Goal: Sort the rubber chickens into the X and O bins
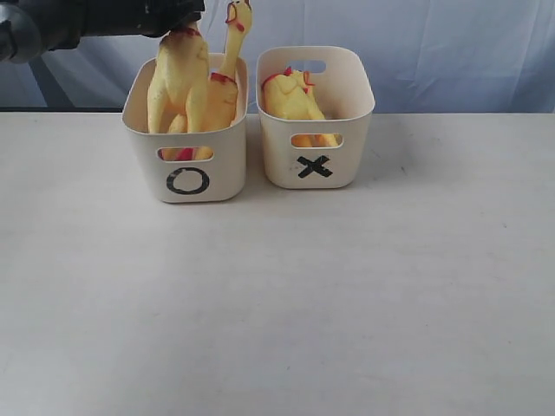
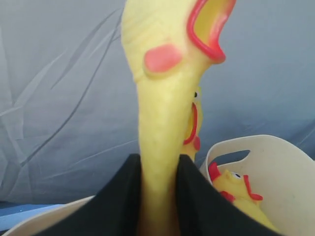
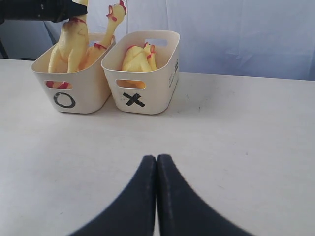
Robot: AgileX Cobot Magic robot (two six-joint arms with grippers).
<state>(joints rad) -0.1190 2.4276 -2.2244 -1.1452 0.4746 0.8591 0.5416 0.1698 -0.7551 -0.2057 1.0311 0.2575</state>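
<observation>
While left jaws clamp chicken [image 2: 156, 147] neck, right jaws closed over cream table [image 3: 236, 147], grey-blue backdrop [image 3: 236, 34].

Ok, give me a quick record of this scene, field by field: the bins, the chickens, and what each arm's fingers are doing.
O bin: beside X bin, two large chickens inside
X bin: small chicken inside
held chicken: body down in O bin, neck gripped
second chicken: behind it, neck and head above the rim
left fingers: shut on held chicken's neck
right fingers: shut, empty, over bare table
</observation>
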